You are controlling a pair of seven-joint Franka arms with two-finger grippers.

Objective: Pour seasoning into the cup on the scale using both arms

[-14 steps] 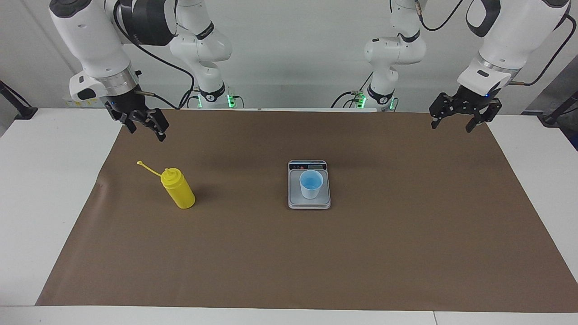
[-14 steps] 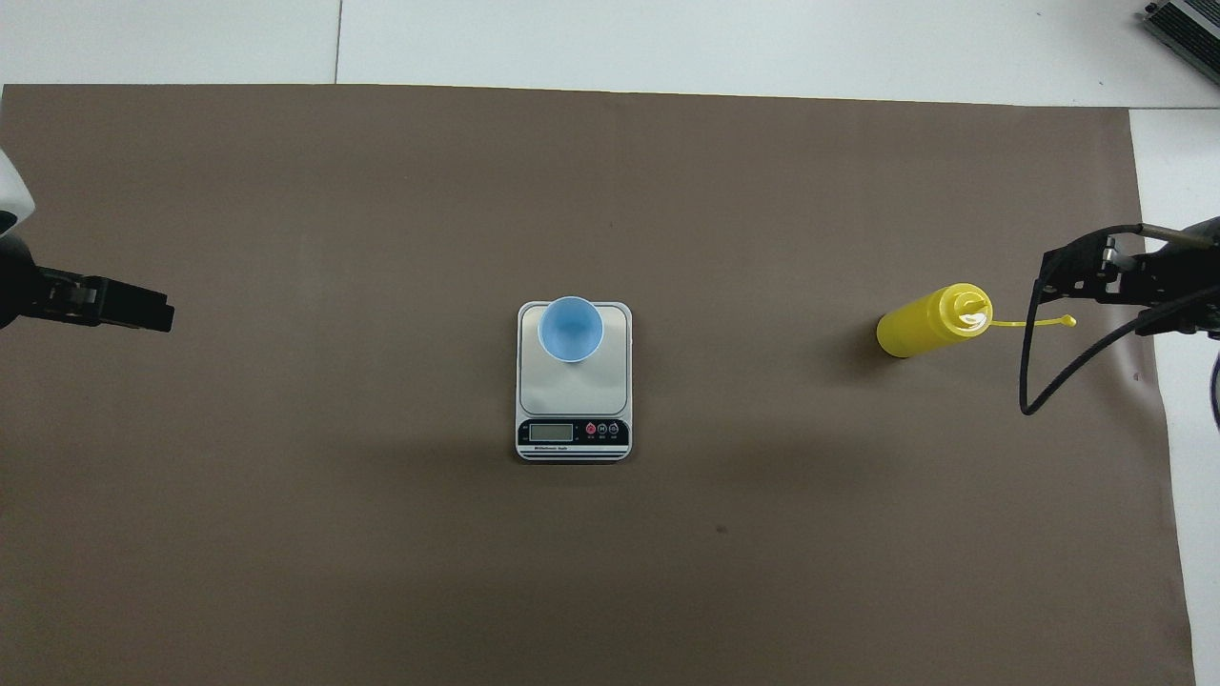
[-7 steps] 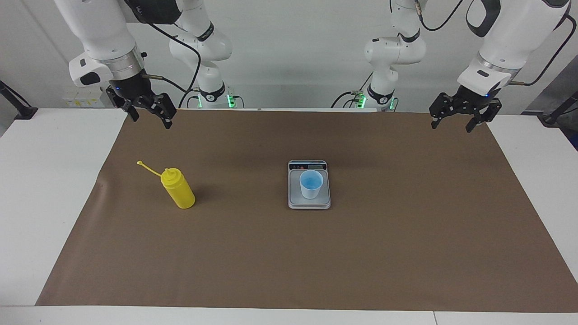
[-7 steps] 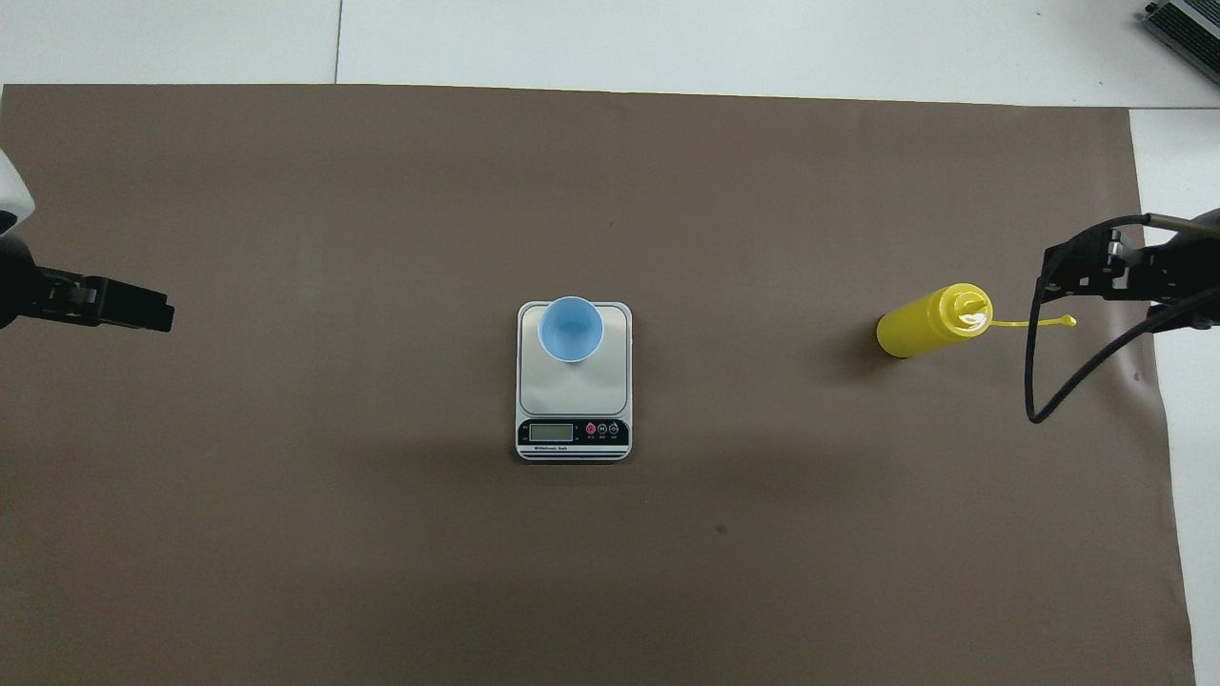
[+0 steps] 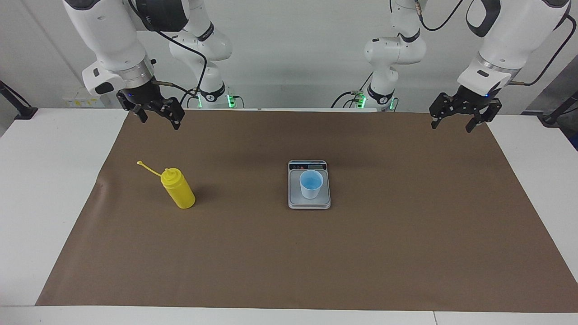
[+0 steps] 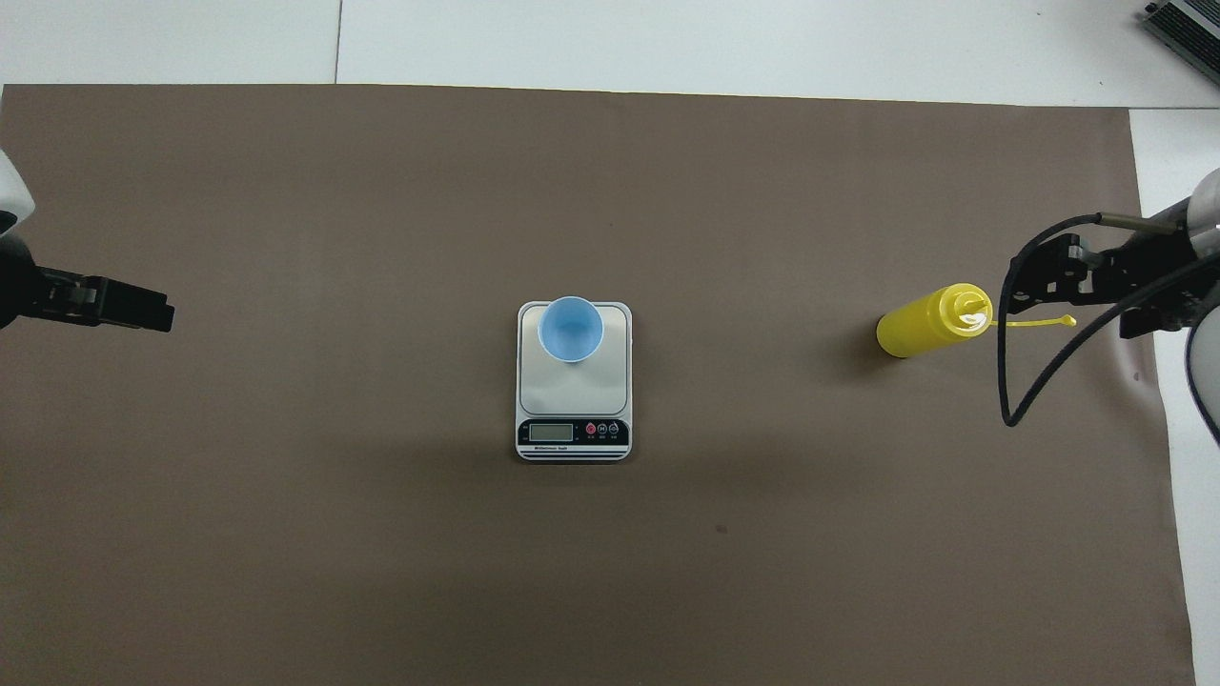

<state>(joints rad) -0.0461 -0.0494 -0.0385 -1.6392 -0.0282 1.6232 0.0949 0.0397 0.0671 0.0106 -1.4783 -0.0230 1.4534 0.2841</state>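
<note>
Facing view, right gripper (image 5: pixel 159 118) has risen, shifted toward table centre

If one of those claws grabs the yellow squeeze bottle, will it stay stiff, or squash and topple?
The yellow bottle looks like soft plastic, so it would probably dent under a firm squeeze. It stands tall on a narrow base, so a sideways nudge could tip it. Its thin cap strap sticks out loosely and would likely flop about.

Both white arms bend down from above. The right gripper (image 5: pixel 158 118) hangs in the air with its fingers (image 5: pixel 177 122) spread apart, holding nothing. The left gripper (image 5: pixel 451 121) hangs in the air too, fingers apart and empty.
</note>
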